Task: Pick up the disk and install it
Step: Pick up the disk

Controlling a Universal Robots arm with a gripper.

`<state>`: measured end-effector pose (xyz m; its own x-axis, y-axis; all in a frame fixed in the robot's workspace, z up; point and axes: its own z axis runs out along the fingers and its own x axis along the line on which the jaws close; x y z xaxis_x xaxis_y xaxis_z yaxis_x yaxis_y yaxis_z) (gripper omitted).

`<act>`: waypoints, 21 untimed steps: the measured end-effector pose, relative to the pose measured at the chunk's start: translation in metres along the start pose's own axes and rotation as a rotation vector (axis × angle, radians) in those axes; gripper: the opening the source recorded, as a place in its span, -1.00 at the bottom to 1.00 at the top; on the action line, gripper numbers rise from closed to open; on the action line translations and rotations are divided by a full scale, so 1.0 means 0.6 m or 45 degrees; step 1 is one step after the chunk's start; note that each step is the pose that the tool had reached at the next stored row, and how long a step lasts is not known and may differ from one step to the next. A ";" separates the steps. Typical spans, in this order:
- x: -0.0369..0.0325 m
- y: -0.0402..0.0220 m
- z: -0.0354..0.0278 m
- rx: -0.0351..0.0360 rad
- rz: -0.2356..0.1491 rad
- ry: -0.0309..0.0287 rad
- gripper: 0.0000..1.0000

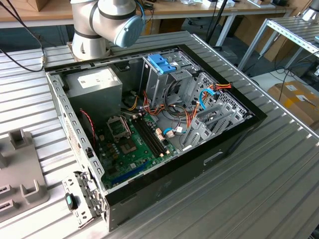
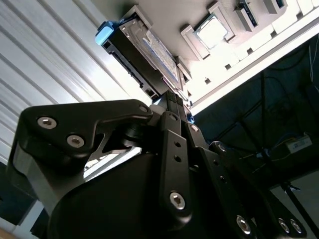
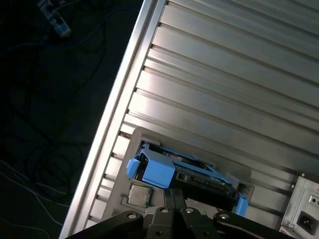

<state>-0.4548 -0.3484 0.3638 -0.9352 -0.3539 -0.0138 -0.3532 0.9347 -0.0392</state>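
The disk (image 2: 149, 52) is a silver drive with a white and blue label and blue plastic rails. It stands on edge in a slot of a grey fixture plate (image 2: 164, 15). In the first wrist view the disk (image 3: 187, 172) sits near the table's edge, with a blue tab at one end. My gripper (image 2: 174, 97) hangs just short of the disk's near end, its black fingers pressed together with nothing between them. The fingers (image 3: 174, 196) point at the disk's long side. The open computer case (image 1: 149, 124) lies on the table with its drive cage (image 1: 164, 74) at the back.
A square processor chip (image 3: 139, 194) rests in the fixture plate beside the disk. The ribbed metal table (image 3: 229, 64) ends at an edge rail (image 3: 124, 84), with dark floor and cables beyond. The arm's base (image 1: 97, 30) stands behind the case. Another grey fixture (image 1: 20, 169) lies at the exterior view's left.
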 end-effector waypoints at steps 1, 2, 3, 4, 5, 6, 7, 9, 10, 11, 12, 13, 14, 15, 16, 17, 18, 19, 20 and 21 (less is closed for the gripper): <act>0.000 0.000 0.000 -0.0003 -0.021 -0.0008 -0.79; 0.000 0.000 0.000 -0.0007 -0.046 -0.0019 -0.79; 0.000 0.000 0.000 -0.0008 -0.059 -0.0023 -0.79; 0.000 0.000 0.000 -0.0010 -0.074 -0.0029 -0.79; 0.000 0.000 0.000 -0.0015 -0.108 -0.0043 -0.79; 0.000 0.000 0.000 -0.0018 -0.131 -0.0052 -0.79; 0.000 0.000 0.000 -0.0020 -0.141 -0.0056 -0.79; 0.000 0.000 0.000 -0.0020 -0.142 -0.0056 -0.79; 0.000 0.000 0.000 -0.0020 -0.142 -0.0056 -0.79; 0.000 0.000 0.000 -0.0020 -0.142 -0.0056 -0.79; 0.000 0.000 0.000 -0.0020 -0.142 -0.0056 -0.79; 0.000 0.000 0.000 -0.0020 -0.143 -0.0056 -0.79; 0.000 0.000 0.000 -0.0020 -0.143 -0.0057 -0.79; 0.000 0.000 0.000 -0.0020 -0.143 -0.0056 -0.79; 0.000 0.000 0.000 -0.0020 -0.143 -0.0057 -0.79; 0.000 0.000 0.000 -0.0020 -0.144 -0.0057 -0.79; 0.000 0.000 0.000 -0.0020 -0.149 -0.0060 -0.79; 0.000 0.000 0.000 -0.0023 -0.162 -0.0064 -0.79; 0.000 0.000 0.000 -0.0026 -0.185 -0.0073 -0.79; 0.000 0.000 0.000 -0.0028 -0.200 -0.0080 -0.79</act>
<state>-0.4547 -0.3484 0.3638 -0.8682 -0.4960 -0.0139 -0.4952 0.8679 -0.0392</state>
